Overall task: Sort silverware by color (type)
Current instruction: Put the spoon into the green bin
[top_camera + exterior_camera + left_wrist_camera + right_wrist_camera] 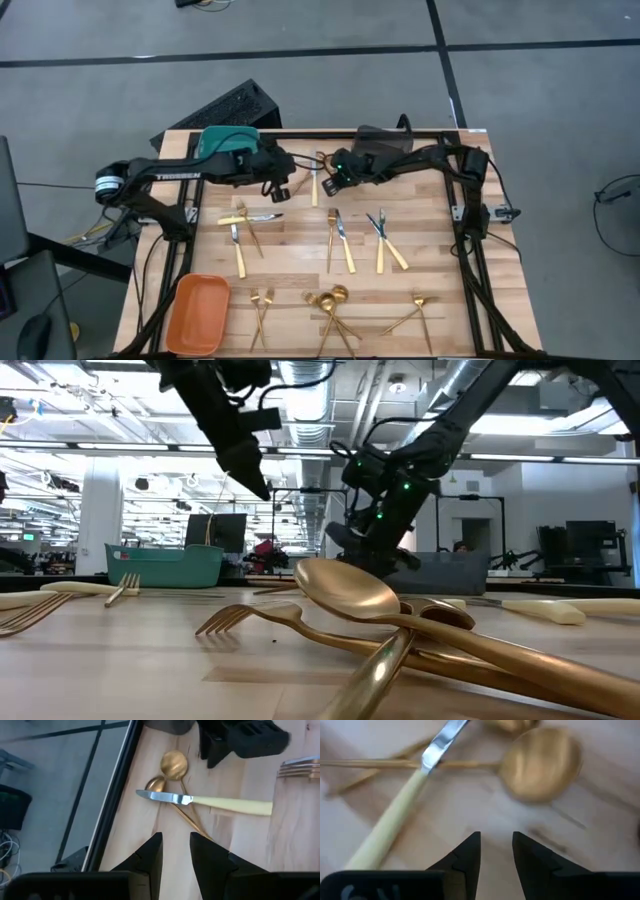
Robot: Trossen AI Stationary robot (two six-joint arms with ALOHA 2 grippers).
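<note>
High view, upper centre of the frame: left gripper (284, 188) and right gripper (331, 180) hovering close together, either side of one small tangle of silverware, a knife (313, 190) lying across two spoons (321, 159). Probably posed that way because the pile needs parting before any one piece can be lifted cleanly. Left wrist view: left gripper (176, 840) with fingers apart and nothing between them, aimed past the knife (200, 800), just short of it. Right wrist view: right gripper (496, 840) likewise parted and empty, low over the wood between the knife handle (385, 830) and a spoon bowl (540, 765), seemingly lining up on one of the two; which one, not clear. Knife flat on the table, long axis running up and down the high frame, silver blade apparently toward the upper edge and the black table rail, pale handle toward the middle of the table. Spoon stems crossing beneath it at a slant, bowls near the blade tip. Elsewhere in the high view, loose clusters of knives and forks across the middle of the frame, forks and spoons along the lower part, none of it binned yet. Orange bin (197, 312) at lower left, teal bin (228, 139) at upper left under the left arm.
</note>
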